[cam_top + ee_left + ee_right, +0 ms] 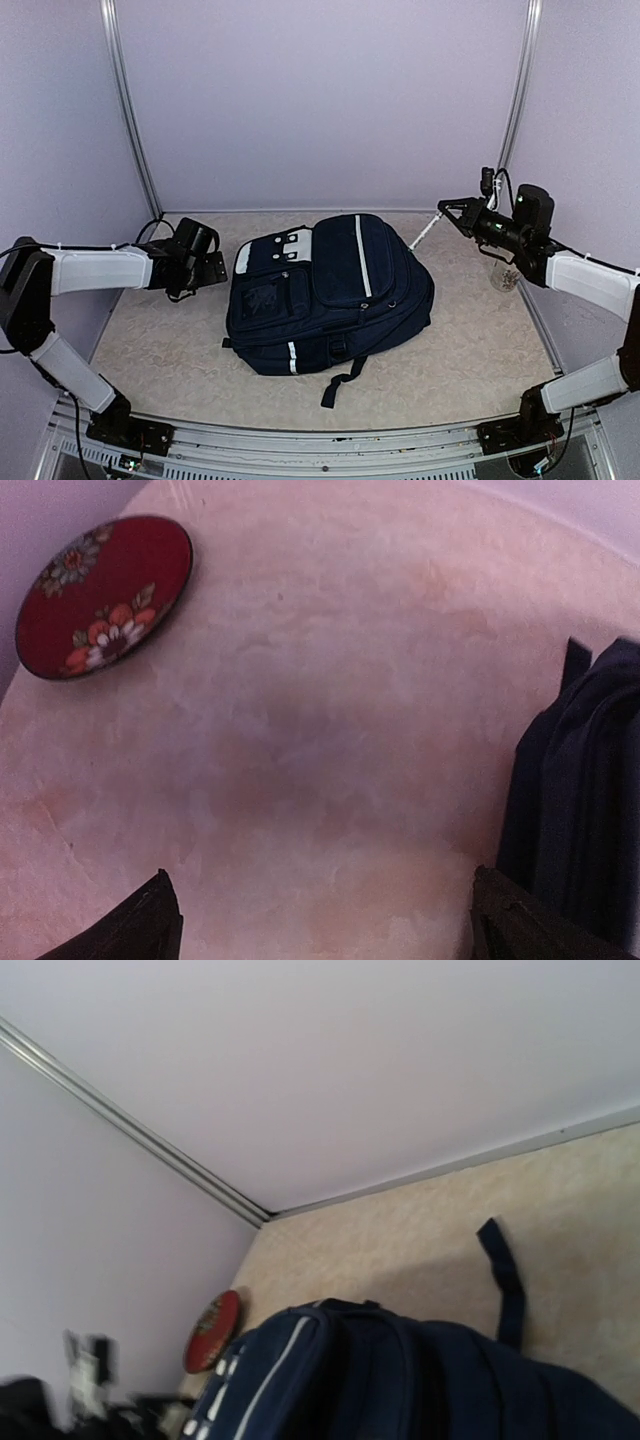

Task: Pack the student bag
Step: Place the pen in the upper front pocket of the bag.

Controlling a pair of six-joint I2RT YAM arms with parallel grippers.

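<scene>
The student bag is a dark navy backpack with a thin white stripe. It lies flat and closed in the middle of the table. Its edge shows in the left wrist view and its top in the right wrist view. My left gripper hovers left of the bag, open and empty, with fingers wide apart over bare table. My right gripper is raised at the back right, pointing toward the bag. Its fingers do not show in its wrist view. A thin white stick runs from its tips down to the table; it is held.
A red floral plate lies at the far left by the wall; it also shows in the right wrist view. A clear cup stands under the right arm. A black strap trails from the bag. Walls enclose the table.
</scene>
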